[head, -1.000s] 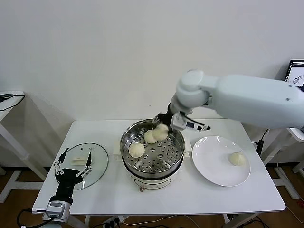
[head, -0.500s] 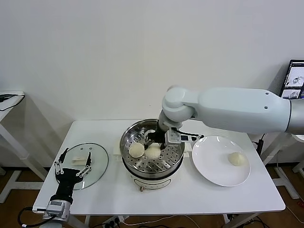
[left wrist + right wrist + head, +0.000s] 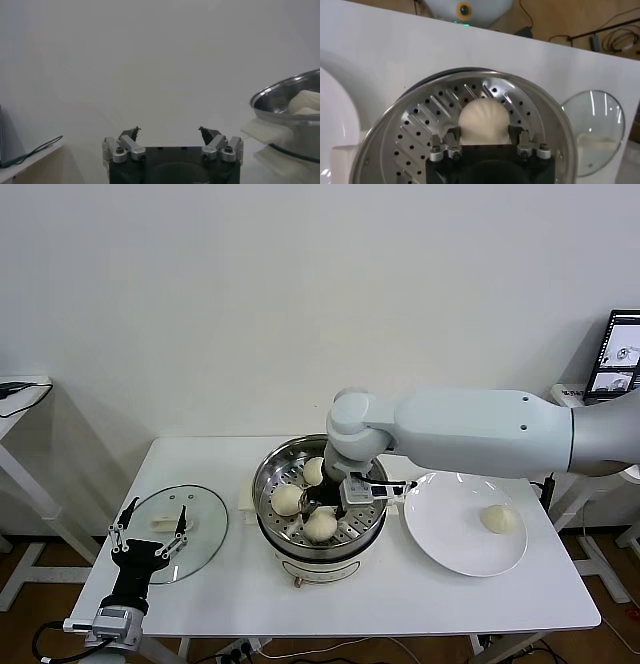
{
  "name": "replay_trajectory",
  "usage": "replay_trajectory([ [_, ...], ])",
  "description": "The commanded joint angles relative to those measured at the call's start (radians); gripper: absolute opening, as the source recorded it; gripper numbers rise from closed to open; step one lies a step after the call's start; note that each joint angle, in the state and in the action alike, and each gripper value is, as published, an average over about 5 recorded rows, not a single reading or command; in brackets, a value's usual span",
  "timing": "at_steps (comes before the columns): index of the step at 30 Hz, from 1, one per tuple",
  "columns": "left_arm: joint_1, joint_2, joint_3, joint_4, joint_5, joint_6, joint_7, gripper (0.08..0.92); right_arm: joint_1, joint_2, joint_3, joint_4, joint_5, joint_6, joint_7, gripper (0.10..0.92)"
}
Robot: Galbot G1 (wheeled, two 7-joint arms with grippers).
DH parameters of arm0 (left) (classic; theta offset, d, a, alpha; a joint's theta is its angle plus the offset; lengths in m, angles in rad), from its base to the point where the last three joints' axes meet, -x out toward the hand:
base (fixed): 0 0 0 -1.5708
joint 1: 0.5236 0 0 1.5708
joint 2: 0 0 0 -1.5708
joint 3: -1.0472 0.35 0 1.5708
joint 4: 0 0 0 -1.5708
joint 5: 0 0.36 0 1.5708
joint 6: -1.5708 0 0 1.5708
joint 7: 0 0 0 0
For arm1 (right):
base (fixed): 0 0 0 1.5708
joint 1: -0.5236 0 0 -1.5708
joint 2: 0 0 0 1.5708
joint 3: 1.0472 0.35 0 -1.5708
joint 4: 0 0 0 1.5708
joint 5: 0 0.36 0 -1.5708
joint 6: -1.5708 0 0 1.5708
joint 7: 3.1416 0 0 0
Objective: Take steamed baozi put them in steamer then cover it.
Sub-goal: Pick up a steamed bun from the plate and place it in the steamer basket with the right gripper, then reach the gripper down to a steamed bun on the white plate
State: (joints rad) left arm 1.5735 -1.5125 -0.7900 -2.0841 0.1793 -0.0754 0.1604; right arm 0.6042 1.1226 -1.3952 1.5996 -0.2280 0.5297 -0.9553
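The steel steamer [image 3: 268, 480] stands mid-table on its white pot base. Two baozi lie in it, one at the left [image 3: 287, 500] and one at the back [image 3: 313, 471]. My right gripper [image 3: 322, 514] reaches down into the steamer and is shut on a third baozi [image 3: 320, 527], low at the front of the perforated floor. In the right wrist view its fingers [image 3: 514, 132] flank that baozi [image 3: 484, 117]. A fourth baozi [image 3: 499, 519] lies on the white plate [image 3: 450, 554]. The glass cover [image 3: 205, 534] lies flat at the left. My left gripper [image 3: 150, 536] is open, parked at the cover's front edge.
The steamer's rim [image 3: 285, 92] shows in the left wrist view, away from the open left gripper [image 3: 169, 131]. The cover [image 3: 592, 130] and the plate's edge [image 3: 335, 110] show in the right wrist view. A monitor [image 3: 622, 344] stands at the far right.
My right gripper has carried the baozi from above the steamer's back rim down and forward onto the front of its floor. The left arm has barely moved.
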Motion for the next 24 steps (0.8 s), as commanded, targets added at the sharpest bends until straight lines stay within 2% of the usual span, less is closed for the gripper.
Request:
replay_trajectory([
  [1, 0.002, 0.000, -0.006, 0.001, -0.001, 0.000, 0.001, 0.823, -0.054, 0.012, 0.005, -0.020, -0.018, 0.010, -0.020, 0.662],
  [6, 0.001, -0.001, -0.007, 0.001, -0.002, 0.001, 0.001, 0.823, -0.043, -0.003, 0.009, 0.001, -0.014, -0.005, -0.027, 0.669],
  [14, 0.004, -0.004, -0.001, -0.002, 0.000, 0.001, -0.001, 0.823, 0.031, -0.070, 0.030, 0.011, 0.039, -0.017, -0.040, 0.815],
  [19, 0.007, -0.004, 0.007, -0.011, 0.002, 0.003, -0.003, 0.823, 0.140, -0.183, 0.041, 0.002, 0.169, -0.071, -0.092, 0.822],
  [24, 0.011, -0.006, 0.023, -0.018, 0.006, 0.002, -0.005, 0.823, 0.204, -0.336, 0.030, -0.003, 0.390, -0.277, -0.204, 0.823],
])
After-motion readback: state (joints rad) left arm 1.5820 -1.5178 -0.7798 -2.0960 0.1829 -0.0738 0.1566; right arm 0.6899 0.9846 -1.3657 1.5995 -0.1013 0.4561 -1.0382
